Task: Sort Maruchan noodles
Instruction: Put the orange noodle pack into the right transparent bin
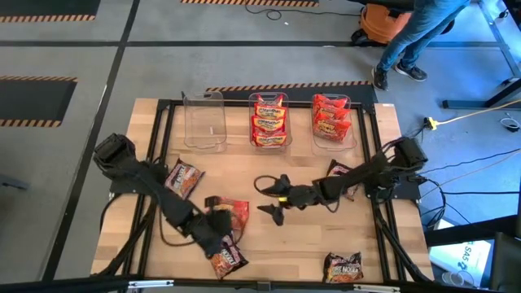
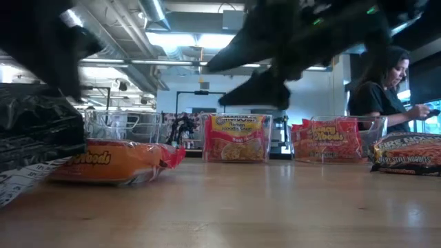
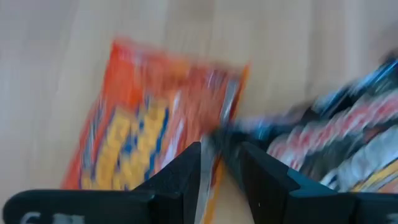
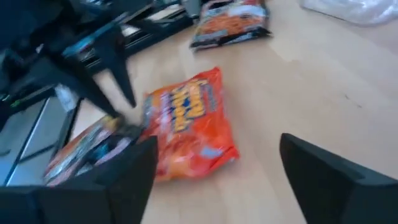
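Right end effector [image 1: 273,199] hangs spread and empty over mid-surface; left end effector [image 1: 218,230], nearly pressed together, pinches the edge of a dark packet [image 1: 236,213]. Middle bin [image 1: 269,122] and right bin [image 1: 333,122] hold sorted packets, left bin [image 1: 203,120] none. Four dark packets [image 1: 184,177] remain loose, so roughly half done.

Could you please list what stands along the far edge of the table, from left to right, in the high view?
Empty clear bin → clear bin of orange-yellow noodle packets → clear bin of red noodle packets.
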### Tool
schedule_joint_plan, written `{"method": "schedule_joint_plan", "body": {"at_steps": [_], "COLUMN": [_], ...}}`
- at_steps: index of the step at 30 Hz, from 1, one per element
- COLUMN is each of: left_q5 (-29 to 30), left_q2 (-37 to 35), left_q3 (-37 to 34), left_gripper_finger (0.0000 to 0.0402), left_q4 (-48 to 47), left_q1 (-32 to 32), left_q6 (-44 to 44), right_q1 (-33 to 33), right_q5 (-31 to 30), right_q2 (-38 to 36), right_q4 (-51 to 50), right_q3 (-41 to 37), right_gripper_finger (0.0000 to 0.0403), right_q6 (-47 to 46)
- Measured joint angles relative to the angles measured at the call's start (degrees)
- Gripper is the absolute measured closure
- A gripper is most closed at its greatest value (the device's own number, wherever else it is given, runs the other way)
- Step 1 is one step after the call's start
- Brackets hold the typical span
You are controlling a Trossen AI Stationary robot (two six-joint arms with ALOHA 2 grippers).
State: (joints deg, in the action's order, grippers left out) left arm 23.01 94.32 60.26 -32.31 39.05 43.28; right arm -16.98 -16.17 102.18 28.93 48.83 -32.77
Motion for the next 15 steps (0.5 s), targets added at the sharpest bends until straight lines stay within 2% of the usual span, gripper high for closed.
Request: {"method": "schedule_joint_plan", "body": {"at_steps": [5,11,15], "left_q5": [3.82,7.98,9.35], "left_q2": [0.01,0.03,-0.07], "left_q3": [-7.43,-14.35,-16.47], "left_gripper_finger": [0.0296,0.0296,0.0296], "left_q4": [5.15,15.91,19.32], "left_q1": [4.97,6.92,6.60], "left_q6": [9.21,10.27,10.28], "right_q1": [4.15,8.42,10.45], "right_q5": [7.61,15.57,22.04], "right_q2": [7.36,14.35,17.82], "right_q4": [-0.12,-6.23,-14.03], "right_q3": [6.24,15.99,22.45], "right_gripper_finger": [0.0057,0.0062,0.0071], "right_q6": [-1.50,-3.96,-5.14]}}
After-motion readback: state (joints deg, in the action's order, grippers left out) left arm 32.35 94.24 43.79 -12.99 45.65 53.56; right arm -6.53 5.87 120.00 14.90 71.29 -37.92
